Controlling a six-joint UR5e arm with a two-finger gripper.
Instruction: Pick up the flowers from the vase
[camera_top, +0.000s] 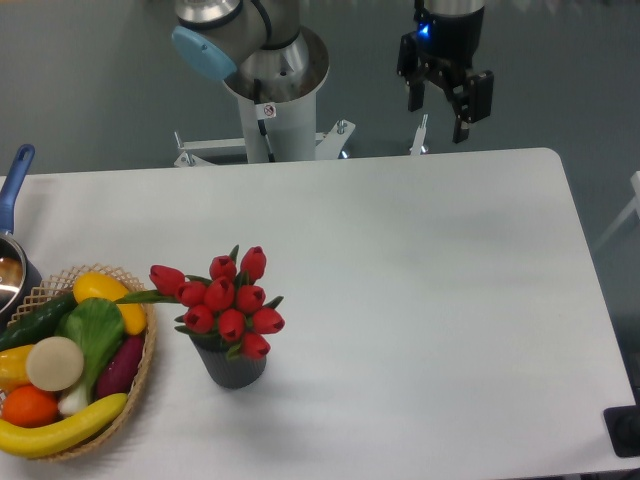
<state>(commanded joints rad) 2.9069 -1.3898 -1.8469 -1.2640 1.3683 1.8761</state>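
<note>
hand (441, 105) released, fingers apart, well away from flowers (228, 300) in vase (232, 366).

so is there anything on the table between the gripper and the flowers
No. In the fixed camera view, only bare white table lies between the open gripper, up at the far edge, and the flowers in the vase.
</note>
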